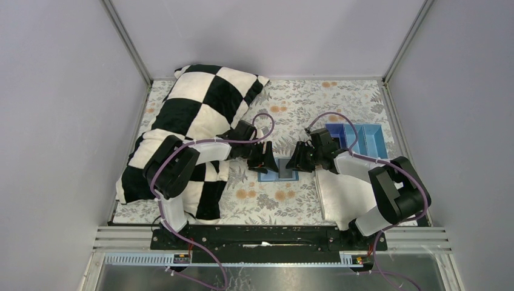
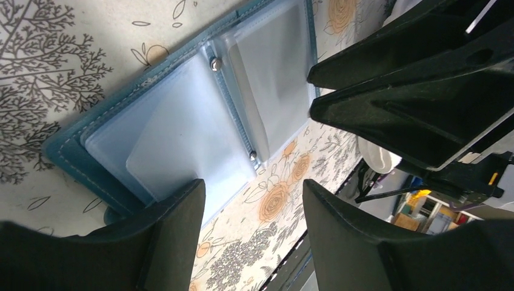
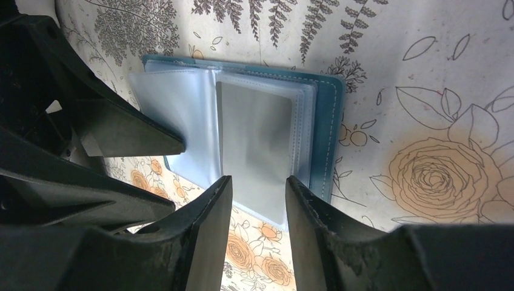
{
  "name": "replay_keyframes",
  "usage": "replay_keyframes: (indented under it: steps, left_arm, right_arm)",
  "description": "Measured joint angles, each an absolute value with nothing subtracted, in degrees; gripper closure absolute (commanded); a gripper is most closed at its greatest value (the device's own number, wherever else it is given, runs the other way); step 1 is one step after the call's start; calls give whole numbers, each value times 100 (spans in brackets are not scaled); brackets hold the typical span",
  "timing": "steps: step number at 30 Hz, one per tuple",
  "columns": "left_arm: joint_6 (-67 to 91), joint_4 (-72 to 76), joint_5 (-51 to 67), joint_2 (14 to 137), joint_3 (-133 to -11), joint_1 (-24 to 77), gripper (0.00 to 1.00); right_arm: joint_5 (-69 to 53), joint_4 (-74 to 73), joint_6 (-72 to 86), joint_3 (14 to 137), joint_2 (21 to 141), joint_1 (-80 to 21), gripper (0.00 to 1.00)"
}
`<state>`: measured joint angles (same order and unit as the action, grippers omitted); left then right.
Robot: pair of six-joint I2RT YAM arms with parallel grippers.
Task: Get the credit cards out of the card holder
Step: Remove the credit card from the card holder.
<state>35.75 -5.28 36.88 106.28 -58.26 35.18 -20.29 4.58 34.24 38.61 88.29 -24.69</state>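
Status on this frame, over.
Left hand open at edge of holder. Right hand part open, straddling grey card. Holder lies open; card not yet out of clear sleeve. Nothing in the way.

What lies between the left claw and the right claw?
The open card holder, a grey credit card in its sleeve, on the floral cloth; the top view shows it.

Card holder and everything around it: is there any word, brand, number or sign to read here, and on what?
None can be read.
Card holder: plain blue cover, stitching only.
Grey card: blank face, no number or brand showing.
Tablecloth: flower and leaf print, no words.
Blue tray: no label visible.
Clutter past the table edge: too blurred to read.
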Motion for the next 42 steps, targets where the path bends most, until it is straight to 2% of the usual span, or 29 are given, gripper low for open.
replay_keyframes:
  steps: [8,21,42]
  left_arm:
    - [3308,-1090,3286,10328,-5986,3500,36]
    - [3540,-674,3326,10451,-5774,3173,36]
    - [3603,-545,3433,10516,-5789,3164,36]
  right_arm:
    - [-1804,340,3428,3815,8624,-2469,54]
    - [-2126,982,3546,3546,8785,-2464,55]
    - [-2499,1059,3638,3555,8602,-2469,57]
